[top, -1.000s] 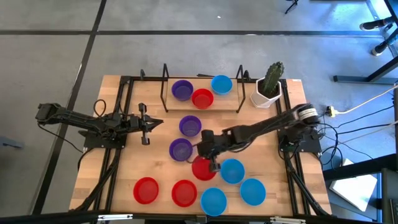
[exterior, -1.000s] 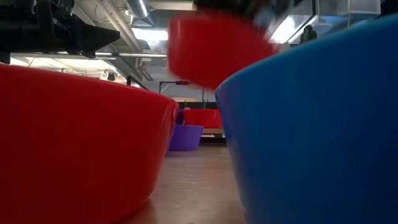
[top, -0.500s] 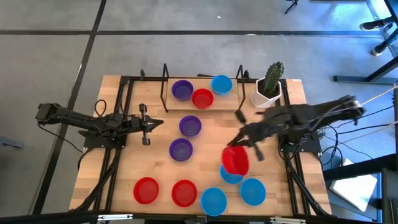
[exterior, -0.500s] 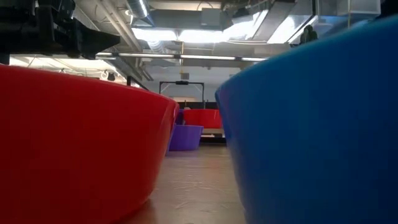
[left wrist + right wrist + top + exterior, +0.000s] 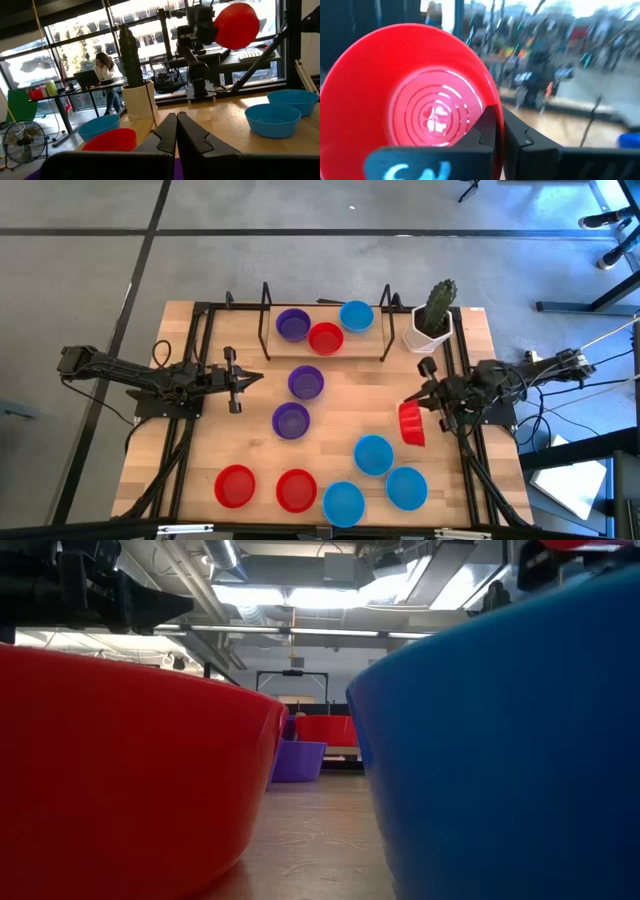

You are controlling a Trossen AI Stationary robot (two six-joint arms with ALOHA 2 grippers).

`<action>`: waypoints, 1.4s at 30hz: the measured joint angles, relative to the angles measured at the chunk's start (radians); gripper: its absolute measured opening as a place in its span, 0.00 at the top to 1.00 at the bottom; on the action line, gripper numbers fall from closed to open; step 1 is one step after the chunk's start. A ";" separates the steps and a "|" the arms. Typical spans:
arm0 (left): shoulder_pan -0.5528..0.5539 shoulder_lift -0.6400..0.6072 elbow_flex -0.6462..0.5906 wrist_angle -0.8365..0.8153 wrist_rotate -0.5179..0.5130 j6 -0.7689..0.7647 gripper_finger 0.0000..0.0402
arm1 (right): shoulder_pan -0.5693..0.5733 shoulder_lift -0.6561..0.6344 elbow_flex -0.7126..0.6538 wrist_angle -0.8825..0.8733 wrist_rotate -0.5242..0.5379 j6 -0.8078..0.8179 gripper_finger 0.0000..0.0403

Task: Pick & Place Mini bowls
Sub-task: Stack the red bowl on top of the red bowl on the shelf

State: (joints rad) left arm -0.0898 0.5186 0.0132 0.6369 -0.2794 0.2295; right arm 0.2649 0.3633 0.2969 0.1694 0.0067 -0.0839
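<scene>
My right gripper [image 5: 424, 402] is near the table's right edge, shut on a red mini bowl [image 5: 411, 424] that it holds in the air, tipped on its side. The left wrist view shows that bowl [image 5: 236, 25] high above the table. My left gripper [image 5: 240, 379] waits shut at the left-centre. Two purple bowls [image 5: 306, 382] [image 5: 291, 420] rest on their bases mid-table. Three light blue bowls [image 5: 373, 454] and two red ones [image 5: 296, 490] sit near the near edge. A purple, a red and a blue bowl [image 5: 326, 338] stand on the far rack. My right gripper pinches the red bowl's rim [image 5: 490, 102], with one finger [image 5: 487, 131] inside the bowl and the other outside its wall. The bowl is lifted clear of the table and tipped on edge, and its hollow [image 5: 432, 110] faces the wrist camera.
A white pot with a green cactus [image 5: 432, 320] stands at the far right corner, close to my right arm. A black rack frame [image 5: 325, 355] spans the far side. In the low view, a red bowl [image 5: 120, 770] and a blue one [image 5: 500, 740] block most of the sight.
My right gripper has carried the red bowl from the table's middle, above the near blue bowls, toward the right edge, and the arm has drawn back. The bowl has risen and tipped from mouth-up onto its side. The other bowls stayed put.
</scene>
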 joint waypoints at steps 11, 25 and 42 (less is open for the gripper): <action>0.000 0.000 0.000 0.000 0.000 0.016 0.98 | 0.000 -0.108 -0.107 0.030 0.038 0.018 0.98; 0.000 0.000 0.000 0.000 0.000 0.017 0.99 | -0.002 -0.106 -0.107 -0.041 0.027 0.012 0.98; 0.000 0.000 0.000 0.000 0.000 0.019 0.99 | -0.002 -0.106 -0.107 -0.041 0.027 0.017 0.98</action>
State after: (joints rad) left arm -0.0898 0.5186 0.0132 0.6369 -0.2794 0.2489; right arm 0.2634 0.2573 0.1898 0.1287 0.0341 -0.0666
